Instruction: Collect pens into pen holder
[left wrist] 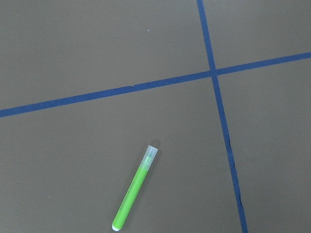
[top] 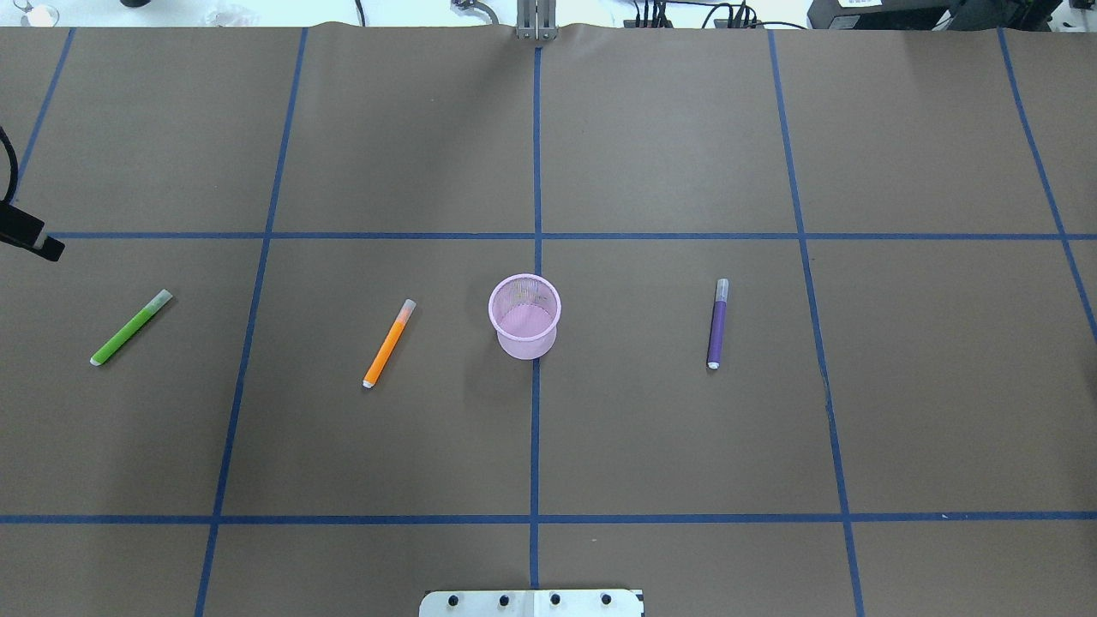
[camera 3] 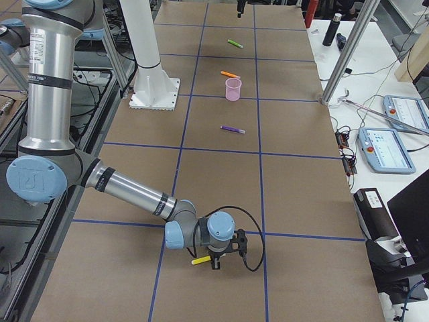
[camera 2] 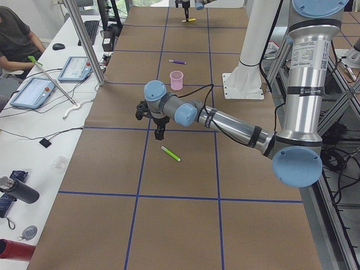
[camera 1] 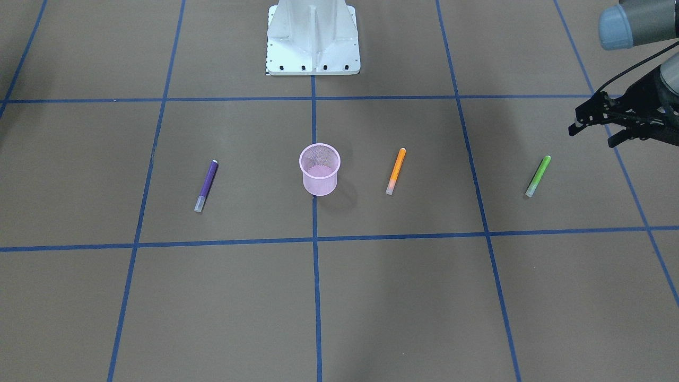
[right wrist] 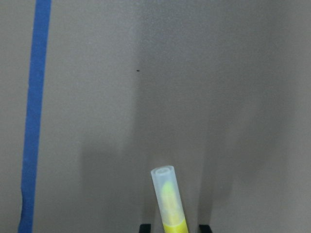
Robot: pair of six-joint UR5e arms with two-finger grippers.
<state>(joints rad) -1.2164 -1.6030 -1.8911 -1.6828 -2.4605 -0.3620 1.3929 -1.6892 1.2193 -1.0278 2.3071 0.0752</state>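
The pink mesh pen holder stands upright at the table's centre. The purple pen, orange pen and green pen lie flat on the table around it. My left gripper hovers open and empty above the table, just robot-side of the green pen. My right gripper is low at the table's far right end, open. Its fingertips stand on either side of a yellow pen without touching it. That pen lies on the table.
The white robot pedestal stands at the robot-side edge, behind the holder. Blue tape lines grid the brown table. A side bench holds tablets and cables, with a person seated there.
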